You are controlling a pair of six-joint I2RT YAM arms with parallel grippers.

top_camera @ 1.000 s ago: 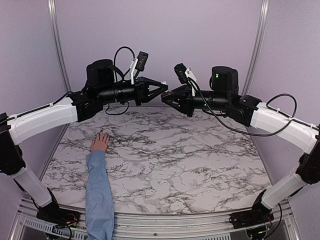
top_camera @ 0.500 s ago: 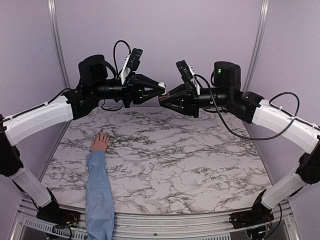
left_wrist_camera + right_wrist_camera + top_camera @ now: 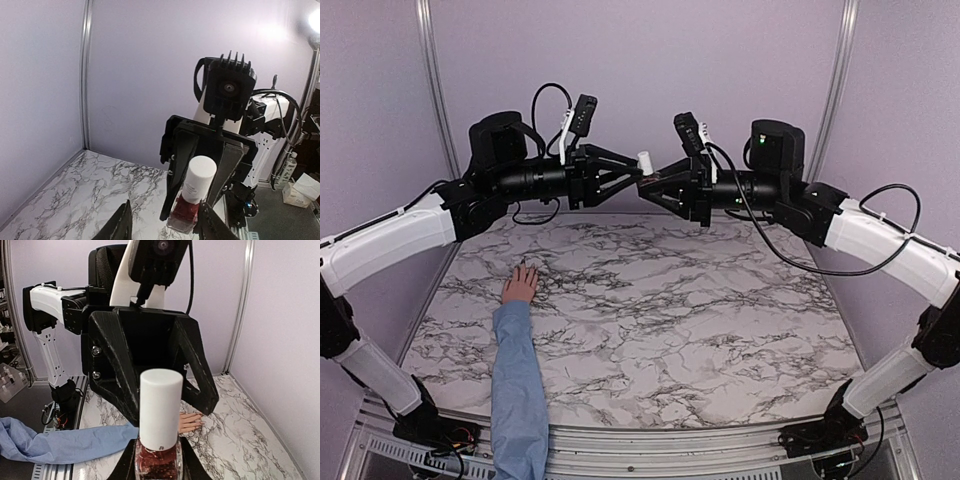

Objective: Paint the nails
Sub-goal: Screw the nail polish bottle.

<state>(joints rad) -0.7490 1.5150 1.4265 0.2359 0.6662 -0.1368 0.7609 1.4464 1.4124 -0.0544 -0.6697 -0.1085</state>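
- Top external: find left gripper (image 3: 636, 181) and right gripper (image 3: 650, 188) tip to tip, raised high over the far side of the marble table (image 3: 720, 340).
- Note left jaws parted to a moderate gap, clamping nothing. Note right jaws closed on a small white-capped bottle (image 3: 643, 161), cap pointing up.
- Locate hand (image 3: 520, 286) flat on the table's left part, light blue sleeve (image 3: 517, 380) running back to the near edge. Place nails (image 3: 525, 267) at the fingertips, too small to resolve, well apart from both grippers.
- Left wrist: see own fingers spread at the frame bottom and the dark red bottle between and beyond them, pinched by the opposing gripper. Cannot tell whether own fingers touch it.
- Right wrist: see bottle upright between own fingers, left gripper's open jaws behind the cap, hand and sleeve on the table beyond.
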